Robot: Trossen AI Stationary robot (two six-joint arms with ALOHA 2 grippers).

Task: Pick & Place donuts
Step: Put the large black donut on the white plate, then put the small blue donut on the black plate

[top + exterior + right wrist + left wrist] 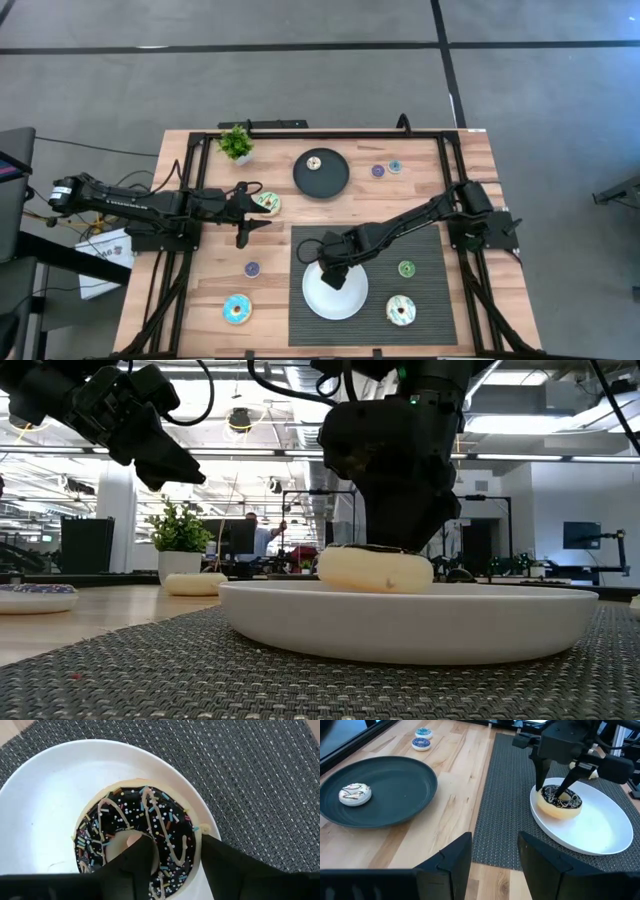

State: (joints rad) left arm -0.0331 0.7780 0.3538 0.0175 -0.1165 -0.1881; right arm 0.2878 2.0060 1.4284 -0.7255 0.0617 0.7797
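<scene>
The right end effector is seen down over the white plate on the dark woven mat, and the brown-iced donut is between its opening fingers there: one finger is set in the donut's hole, the other against its outer edge, so the fingers are open around one side of the ring. In the low view the donut is seen resting on the plate, with the end effector pressed down on top of it. In the left wrist view the donut is placed toward the plate's rim rather than its middle.

The left end effector is held above the bare wooden table, with its fingers parted and nothing between them. Just beside it a white-green donut is found. A cream mini is seen on the black plate, a blue donut near the table's front edge, a cream donut on the mat beside the white plate, and a green mini on the mat too
</scene>
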